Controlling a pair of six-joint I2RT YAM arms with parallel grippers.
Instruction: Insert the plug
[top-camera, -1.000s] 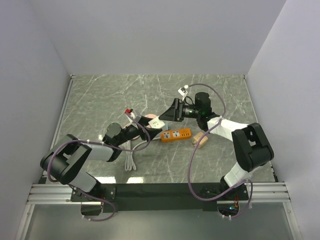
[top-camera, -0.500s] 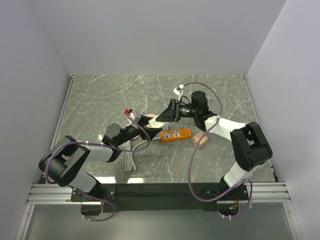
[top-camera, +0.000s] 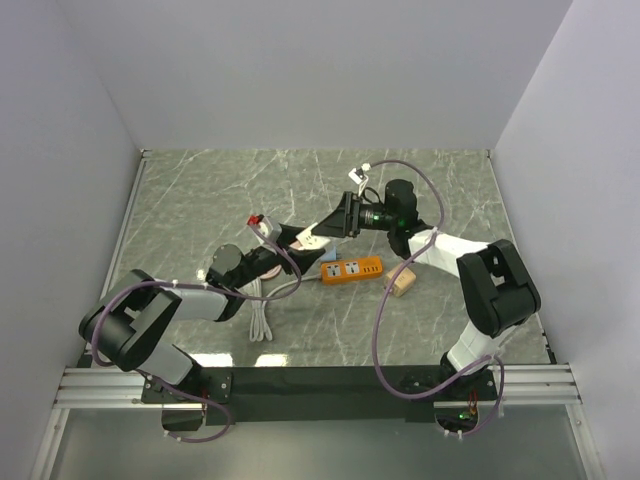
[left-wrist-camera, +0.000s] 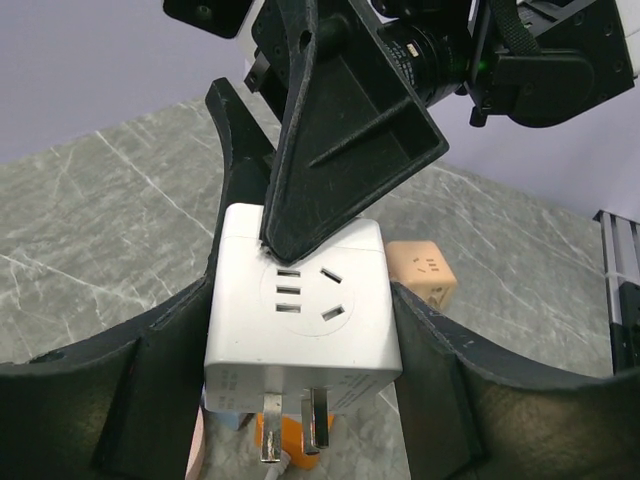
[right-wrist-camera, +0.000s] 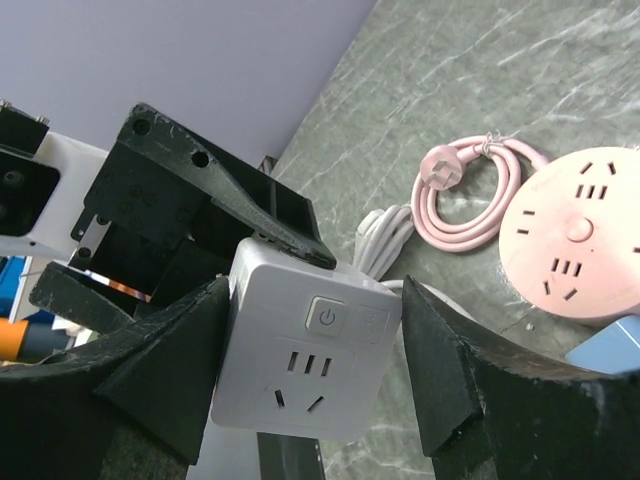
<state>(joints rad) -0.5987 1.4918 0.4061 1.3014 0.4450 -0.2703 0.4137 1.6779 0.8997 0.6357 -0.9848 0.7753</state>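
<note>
While your left fingers (left-wrist-camera: 135, 400) clamp the white cube plug (left-wrist-camera: 300, 300), your right fingers (right-wrist-camera: 160, 375) grip its other two sides.

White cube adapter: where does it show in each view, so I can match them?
Top external: white cube adapter just left of centre, where the two arms meet.
Left wrist: centre of frame, between the jaws, prongs pointing down.
Right wrist: lower centre, between the jaws, power button facing the camera.
Shared landmark: beige cube, right of the adapter in top and left wrist views; absent from right wrist.
</note>
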